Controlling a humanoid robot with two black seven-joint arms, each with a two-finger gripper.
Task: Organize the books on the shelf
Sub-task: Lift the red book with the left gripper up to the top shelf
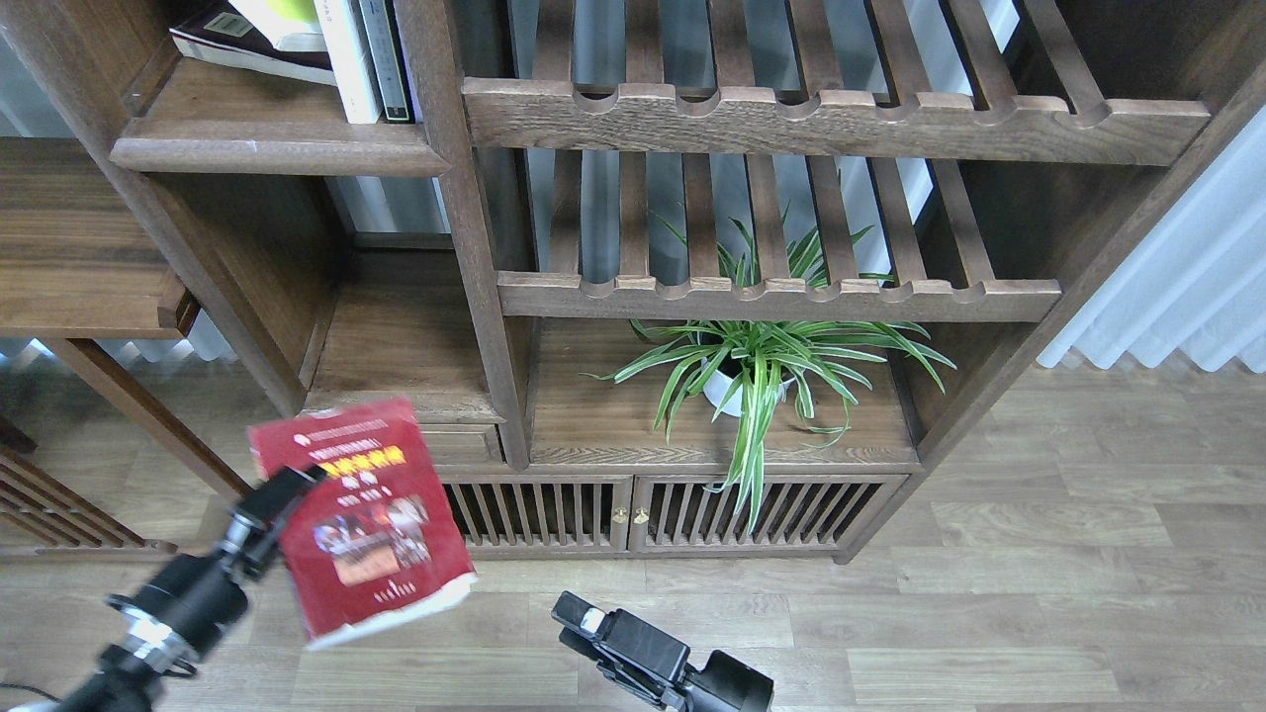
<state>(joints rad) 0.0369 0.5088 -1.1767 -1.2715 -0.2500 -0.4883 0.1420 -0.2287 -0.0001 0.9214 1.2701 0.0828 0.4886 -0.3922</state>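
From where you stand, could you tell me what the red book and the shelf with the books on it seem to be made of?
The red book looks like a paperback: a glossy printed card cover that bends slightly, with pale paper page edges showing at its lower edge. The shelf looks like solid dark-brown wood with a matte finish: grain lines run along the board and its rounded front lip, though veneer cannot be ruled out.

my left gripper (282,504) is raised at lower left, clamped on the red book (361,519). my right gripper (584,621) sits low, holding nothing, its fingers open.
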